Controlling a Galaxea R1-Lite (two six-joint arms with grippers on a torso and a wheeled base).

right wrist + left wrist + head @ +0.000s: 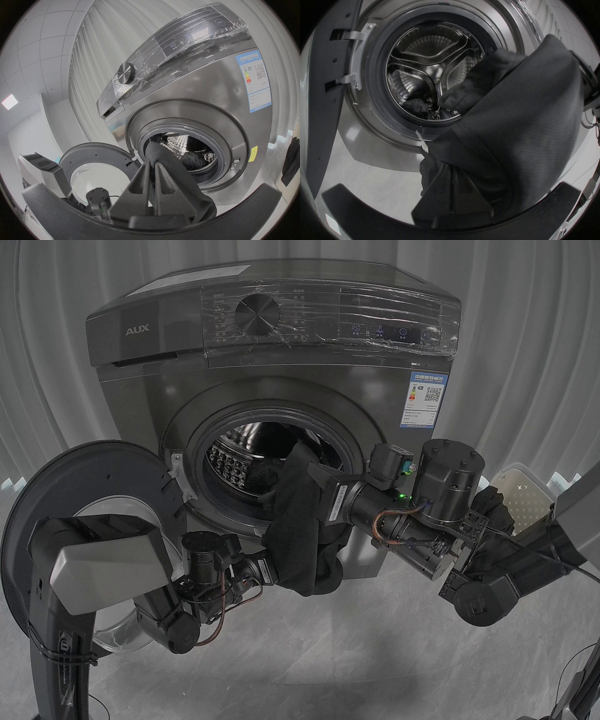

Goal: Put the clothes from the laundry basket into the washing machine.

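You have one black garment (300, 527) held between both arms in front of the washing machine (156, 334), whose door (94, 477) stands swung wide to the left. The right gripper (152, 165) has its jaws closed on the garment's upper end. That end sits at the lip of the drum opening (240, 459), on its right-hand side, with a fold already lapping over the rim. The left gripper (451, 170) has its jaws pinched on the lower end, low down and outside the machine, below the rim of the opening. The garment's long axis therefore runs steeply from the left grip below up to the right grip at the mouth, and the bulk of the cloth hangs outside between the two. The drum lies straight ahead of the right jaws, so the right arm is the nearer one for feeding cloth in. In my judgement the lower end must be lifted up and forward over the rim, or it will snag or trail out. A dark item (417, 105) lies on the drum floor. The laundry basket (528, 493) stands to the right of the machine, with more dark clothing (494, 502) at its near edge, so the task is only partly done.
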